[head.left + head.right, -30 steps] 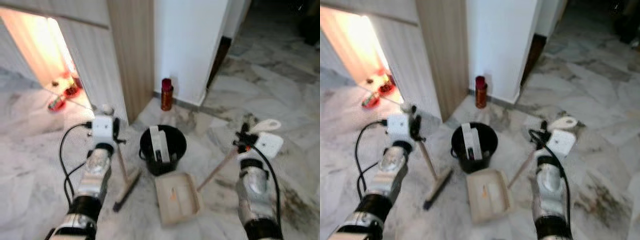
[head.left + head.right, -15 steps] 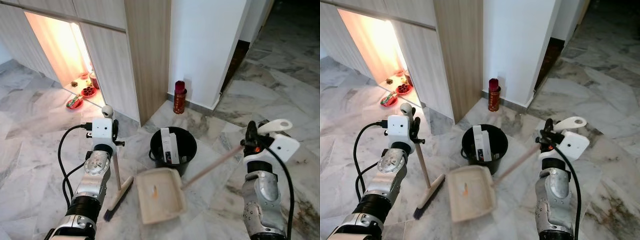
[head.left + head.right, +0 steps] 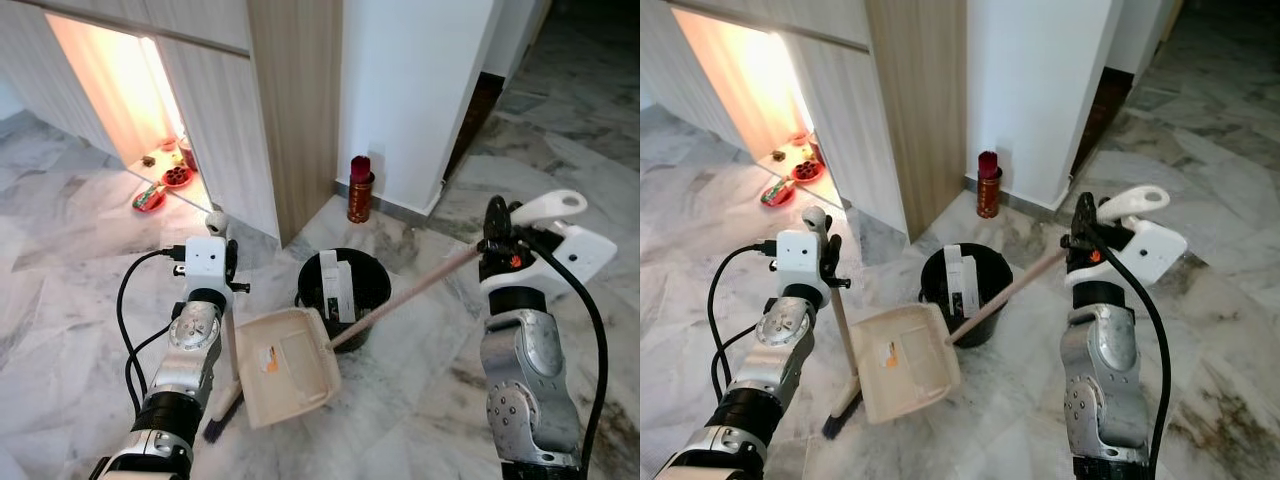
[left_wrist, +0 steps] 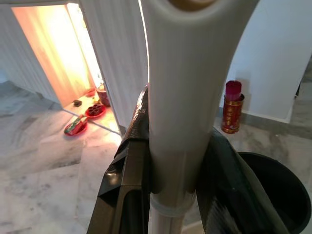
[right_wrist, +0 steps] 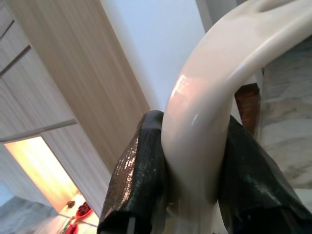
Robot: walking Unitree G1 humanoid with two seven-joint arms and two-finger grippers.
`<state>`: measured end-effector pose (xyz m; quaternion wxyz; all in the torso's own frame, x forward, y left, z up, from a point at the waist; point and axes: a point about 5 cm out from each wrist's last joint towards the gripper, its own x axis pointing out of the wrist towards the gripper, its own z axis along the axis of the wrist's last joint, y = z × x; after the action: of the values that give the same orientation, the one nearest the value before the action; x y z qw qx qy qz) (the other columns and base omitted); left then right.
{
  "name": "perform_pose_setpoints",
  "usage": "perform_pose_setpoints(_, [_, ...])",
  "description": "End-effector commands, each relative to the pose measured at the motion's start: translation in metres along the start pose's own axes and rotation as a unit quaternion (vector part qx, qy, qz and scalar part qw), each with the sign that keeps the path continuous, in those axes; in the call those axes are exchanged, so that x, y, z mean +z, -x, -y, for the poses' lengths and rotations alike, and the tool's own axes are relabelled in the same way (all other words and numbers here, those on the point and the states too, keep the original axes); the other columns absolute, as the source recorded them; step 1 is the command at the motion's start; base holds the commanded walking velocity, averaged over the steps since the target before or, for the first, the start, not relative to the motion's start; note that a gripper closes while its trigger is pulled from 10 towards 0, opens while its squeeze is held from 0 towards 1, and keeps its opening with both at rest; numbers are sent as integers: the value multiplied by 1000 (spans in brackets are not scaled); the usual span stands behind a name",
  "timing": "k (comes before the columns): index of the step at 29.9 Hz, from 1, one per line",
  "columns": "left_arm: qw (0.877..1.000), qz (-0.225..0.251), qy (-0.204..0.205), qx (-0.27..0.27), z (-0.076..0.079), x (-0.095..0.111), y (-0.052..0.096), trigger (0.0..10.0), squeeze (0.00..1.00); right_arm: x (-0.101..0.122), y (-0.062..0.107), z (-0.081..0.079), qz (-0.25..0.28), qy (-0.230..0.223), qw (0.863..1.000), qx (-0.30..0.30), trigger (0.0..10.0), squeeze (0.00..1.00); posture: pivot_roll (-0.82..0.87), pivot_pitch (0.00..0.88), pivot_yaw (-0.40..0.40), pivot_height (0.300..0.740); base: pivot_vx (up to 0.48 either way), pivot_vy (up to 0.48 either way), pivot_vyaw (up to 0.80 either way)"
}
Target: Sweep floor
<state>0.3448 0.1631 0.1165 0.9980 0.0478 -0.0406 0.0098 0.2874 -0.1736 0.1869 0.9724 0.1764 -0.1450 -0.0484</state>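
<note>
A grey-veined marble floor [image 3: 70, 300] spreads across the scene, bounded by a wood-grain cabinet [image 3: 290, 90] with a lit, orange-glowing niche [image 3: 130, 90] low on its left and a white wall [image 3: 410, 80] on its right. Red dishes [image 3: 165, 185] sit on the floor at the mouth of the niche, and a red-topped can [image 3: 360, 190] stands against the foot of the white wall. In front of the cabinet corner stands a black bucket [image 3: 372, 285] with a white box [image 3: 337, 285] upright inside it. A beige dustpan [image 3: 285, 365] hangs tilted above the floor just left of and in front of the bucket, a small orange-and-white sticker on its tray; its long handle [image 3: 410, 290] runs up and rightward across the bucket's rim to the right gripper [image 3: 1080, 240], whose jaws are clamped on the curved cream grip at the handle's top, as the right wrist view shows with a finger [image 5: 141, 180] pressed to each side. The broom [image 3: 845, 350] stands near upright at the dustpan's left edge, its dark head partly hidden behind the pan and resting on the floor. The left gripper [image 3: 228, 268] holds the top of the broom's pale stick, and the left wrist view shows the jaws closed snugly around it with a finger [image 4: 129, 185] on either side.
</note>
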Motion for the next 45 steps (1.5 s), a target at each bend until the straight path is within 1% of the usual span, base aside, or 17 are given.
perform_pose_setpoints(1, [1000, 17, 4, -3, 1, 8, -3, 10000, 0, 22, -4, -19, 36, -46, 998, 26, 10000, 0, -23, 51, 21, 740, 0, 0, 0])
perform_pose_setpoints(2, [1000, 17, 5, -2, 1, 8, -3, 10000, 0, 28, -7, -22, 44, -49, 997, 28, 10000, 0, -23, 51, 21, 740, 0, 0, 0])
perform_pose_setpoints(6, [1000, 18, 5, -3, 2, 8, -3, 10000, 0, 35, -11, -23, 54, -54, 997, 22, 10000, 0, -24, 50, 21, 740, 0, 0, 0])
perform_pose_setpoints(8, [1000, 19, 6, -2, 2, 9, -4, 10000, 0, 44, -17, -23, 70, -55, 996, 16, 10000, 0, -23, 48, 21, 740, 0, 0, 0])
perform_pose_setpoints(9, [1000, 19, 6, -2, 2, 9, -4, 10000, 0, 44, -17, -23, 70, -55, 996, 16, 10000, 0, -23, 48, 21, 740, 0, 0, 0])
perform_pose_setpoints(12, [1000, 19, 8, -2, 2, 9, -4, 10000, 0, 51, -23, -21, 90, -46, 995, -2, 10000, 0, -26, 47, 24, 740, 0, 0, 0])
perform_pose_setpoints(14, [1000, 20, 9, -3, 3, 9, -4, 10000, 0, 54, -26, -18, 107, -29, 994, -19, 10000, 0, -23, 47, 25, 740, 0, 0, 0])
perform_pose_setpoints(16, [1000, 21, 10, -4, 4, 10, -4, 10000, 0, 55, -28, -15, 113, -24, 993, -31, 10000, 0, -20, 47, 25, 740, 0, 0, 0])
perform_pose_setpoints(20, [1000, 24, 13, -7, 4, 11, -4, 10000, 0, 49, -29, -6, 108, 12, 993, -48, 10000, 0, -16, 53, 24, 740, 0, 0, 0])
perform_pose_setpoints(23, [1000, 24, 14, -8, 4, 11, -4, 10000, 0, 49, -29, -1, 109, 21, 992, -61, 10000, 0, -17, 53, 25, 740, 0, 0, 0])
perform_pose_setpoints(24, [1000, 23, 14, -9, 4, 11, -3, 10000, 0, 53, -30, 2, 122, 63, 989, -64, 10000, 0, -18, 55, 28, 740, 0, 0, 0])
perform_pose_setpoints(26, [1000, 23, 15, -10, 4, 10, -3, 10000, 0, 55, -30, 1, 127, 81, 987, -57, 10000, 0, -20, 56, 30, 740, 0, 0, 0])
perform_pose_setpoints(29, [999, 24, 15, -14, 6, 11, -3, 10000, 0, 54, -31, 0, 130, 91, 986, -53, 10000, 0, -20, 58, 32, 740, 0, 0, 0])
perform_pose_setpoints(35, [999, 27, 16, -17, 7, 12, -3, 10000, 0, 54, -36, 9, 133, 103, 984, -63, 10000, 0, -16, 57, 31, 740, 0, 0, 0])
perform_pose_setpoints(41, [999, 26, 15, -17, 5, 12, -3, 10000, 0, 55, -37, 6, 136, 105, 983, -57, 10000, 0, -13, 60, 32, 740, 0, 0, 0])
perform_pose_setpoints(45, [999, 27, 14, -18, 5, 12, -3, 10000, 0, 54, -37, 5, 137, 102, 984, -55, 10000, 0, -12, 60, 32, 740, 251, 0, 0])
